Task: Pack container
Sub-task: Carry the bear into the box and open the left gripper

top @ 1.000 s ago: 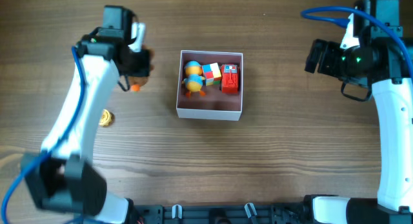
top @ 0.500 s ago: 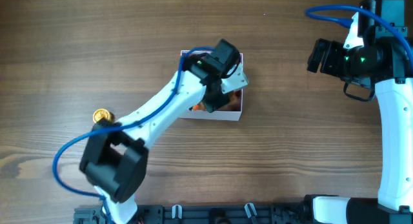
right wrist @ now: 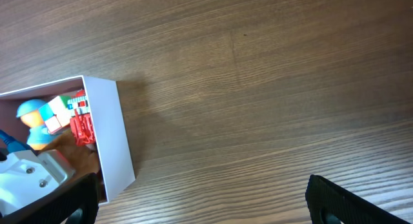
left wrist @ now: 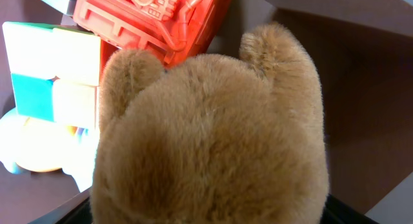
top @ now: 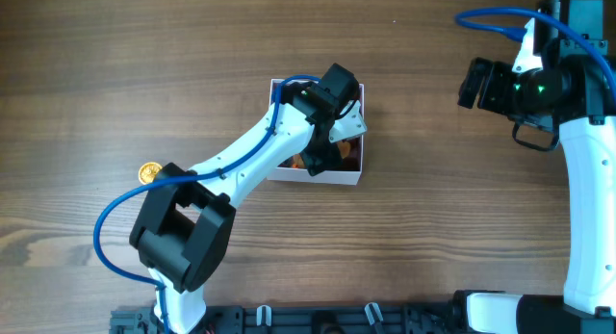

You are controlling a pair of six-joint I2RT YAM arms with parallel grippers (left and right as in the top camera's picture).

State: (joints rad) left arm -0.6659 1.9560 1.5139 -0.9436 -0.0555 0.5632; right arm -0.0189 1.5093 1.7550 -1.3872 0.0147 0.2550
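Observation:
The container [top: 318, 176], a white-walled box with a dusty-pink inside [left wrist: 361, 108], sits mid-table. My left gripper [top: 325, 141] reaches down into its near right part. A brown plush bear [left wrist: 213, 133] fills the left wrist view, lying between the fingers, which show only as dark tips at the bottom corners, wide apart. Behind the bear lie a red toy [left wrist: 155, 24], a colour cube [left wrist: 55, 69] and a blue-and-yellow figure [right wrist: 32, 121]. My right gripper [right wrist: 206, 204] hovers open over bare wood to the right of the container wall [right wrist: 113, 133].
A small gold object [top: 149, 171] lies on the table to the left of the container, close to the left arm's elbow. The right arm [top: 587, 180] stands along the right edge. A black rail [top: 337, 320] runs along the front edge.
The left arm swung from the table's left side to the container, bringing the brown bear. In the last half second it moved a few centimetres. The right arm stayed put.

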